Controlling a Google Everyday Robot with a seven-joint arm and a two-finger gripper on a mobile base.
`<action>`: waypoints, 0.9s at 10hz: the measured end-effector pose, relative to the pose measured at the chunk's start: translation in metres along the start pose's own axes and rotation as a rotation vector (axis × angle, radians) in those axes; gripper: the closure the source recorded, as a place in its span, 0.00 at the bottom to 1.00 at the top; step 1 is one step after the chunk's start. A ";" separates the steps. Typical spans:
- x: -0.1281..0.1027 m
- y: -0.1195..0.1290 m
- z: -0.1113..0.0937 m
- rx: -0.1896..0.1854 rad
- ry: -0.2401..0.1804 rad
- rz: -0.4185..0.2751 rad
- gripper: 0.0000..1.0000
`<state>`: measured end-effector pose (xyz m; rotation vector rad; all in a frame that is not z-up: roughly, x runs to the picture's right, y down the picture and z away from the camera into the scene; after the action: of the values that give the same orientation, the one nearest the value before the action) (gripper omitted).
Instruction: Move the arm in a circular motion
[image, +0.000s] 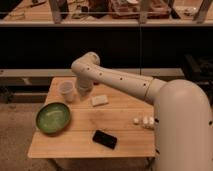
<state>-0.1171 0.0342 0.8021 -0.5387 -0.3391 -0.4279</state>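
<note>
The cream-white arm with small dark dots reaches from the lower right across the wooden table to a rounded joint above the table's far left. From there it bends down. Its narrow end, the gripper, hangs well above the tabletop right beside a clear plastic cup. Nothing shows in its hold.
A green bowl sits at the table's left. A white block lies in the middle, a black phone near the front edge, a white bottle at the right by the arm. Dark shelving stands behind.
</note>
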 end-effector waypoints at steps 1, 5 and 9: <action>0.016 0.002 -0.006 0.007 0.031 0.027 1.00; 0.107 0.048 -0.045 0.022 0.165 0.167 1.00; 0.180 0.115 -0.081 0.022 0.270 0.334 0.98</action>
<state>0.1077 0.0247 0.7637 -0.4982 0.0082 -0.1689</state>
